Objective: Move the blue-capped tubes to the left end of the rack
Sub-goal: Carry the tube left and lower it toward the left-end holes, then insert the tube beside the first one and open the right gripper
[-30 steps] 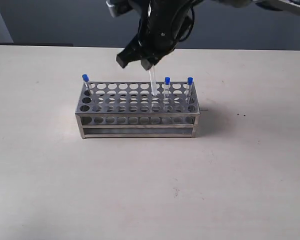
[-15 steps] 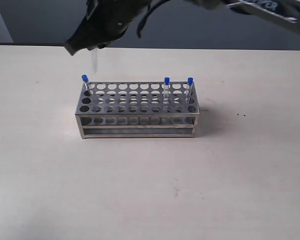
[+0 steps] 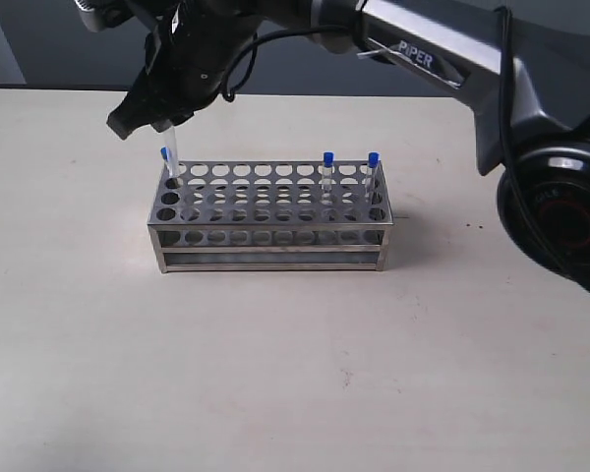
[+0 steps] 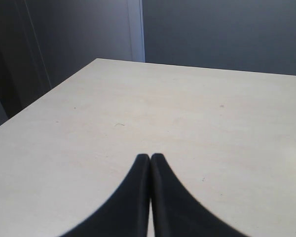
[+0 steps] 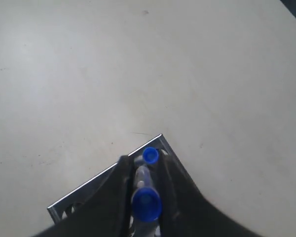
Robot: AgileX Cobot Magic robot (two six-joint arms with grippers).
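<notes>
Change since a second ago: my right gripper (image 3: 155,120), clamped on the held tube (image 3: 174,147), went from mid-frame to upper left. The tube tip is now at the rack (image 3: 270,239) left end, beside the left tube (image 3: 166,163). The right-end tubes (image 3: 327,169) are unmoved. Only the right wrist view shows the held cap (image 5: 146,205). The left gripper (image 4: 150,159) is pressed together over the desk (image 4: 187,108).

Looked like a lab: steel test-tube rack (image 3: 275,211) with blue-capped tubes (image 3: 327,169) on a pale table (image 3: 275,374), robot arm (image 3: 442,54) reaching over.
</notes>
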